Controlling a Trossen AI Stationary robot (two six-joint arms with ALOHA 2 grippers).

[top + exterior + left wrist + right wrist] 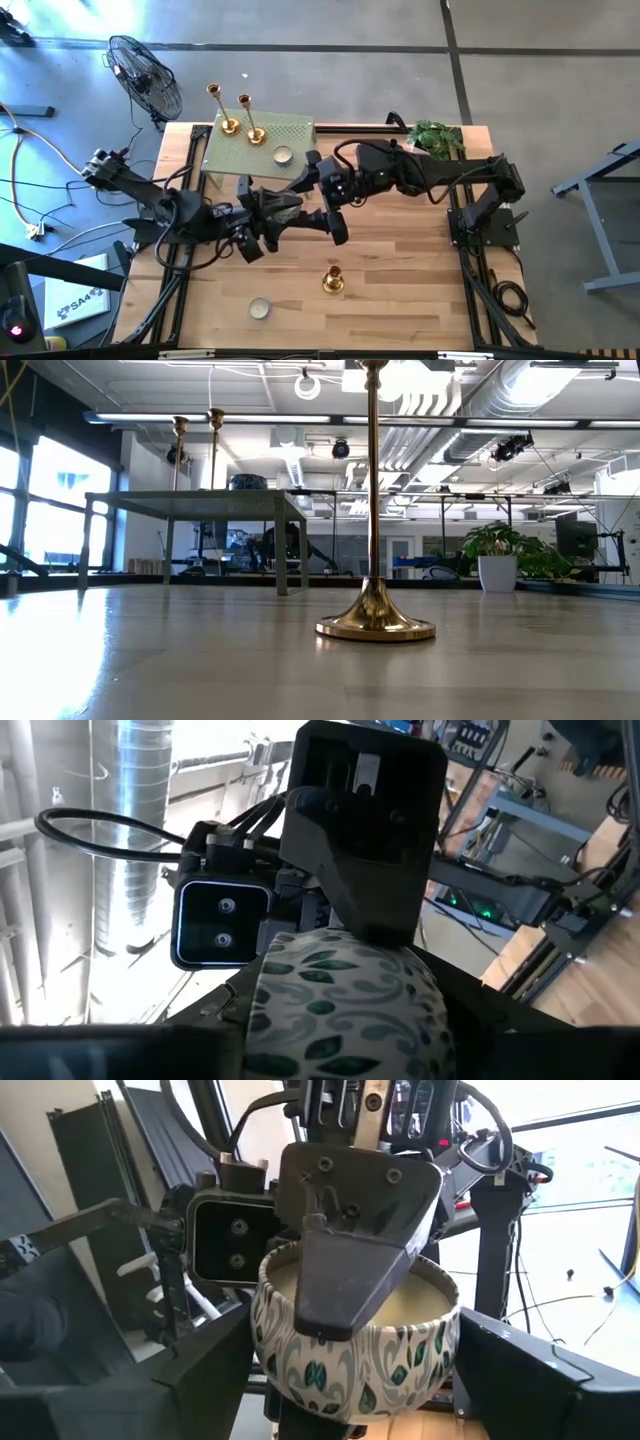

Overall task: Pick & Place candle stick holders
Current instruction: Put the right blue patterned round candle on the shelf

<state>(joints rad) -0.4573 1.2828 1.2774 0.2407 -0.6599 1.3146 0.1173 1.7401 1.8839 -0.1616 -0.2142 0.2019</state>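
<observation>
A leaf-patterned candle tin [350, 1355] with white wax is held above the table's middle, where my left gripper [298, 207] and right gripper [326, 190] meet; both are shut on it. It also shows in the left wrist view [340, 1005]. Two gold candlestick holders [229, 122] [255, 133] stand on their round bases on a raised green platform [295, 128] at the far left. The third [333, 281] stands upright on its base near the front; it fills the low view [375, 622]. My left gripper has one finger [345, 1280] lying across the tin's open top, over the wax, its tip past the rim [300, 1320]. The tin hides the other finger. The tin is clear of the table. My right gripper has the tin's patterned side wall [440, 1345] between its two fingers, across its width. One finger [375, 890] shows in the left wrist view, its tip at the wall. The fingers come about level from the table's right. The tin is clear of the table, its opening tilted.
A second candle tin [283, 155] sits on the platform and a third [259, 308] on the table near the front edge. A potted plant [437, 137] stands at the far right corner. A fan [145, 75] is on the floor beyond the table.
</observation>
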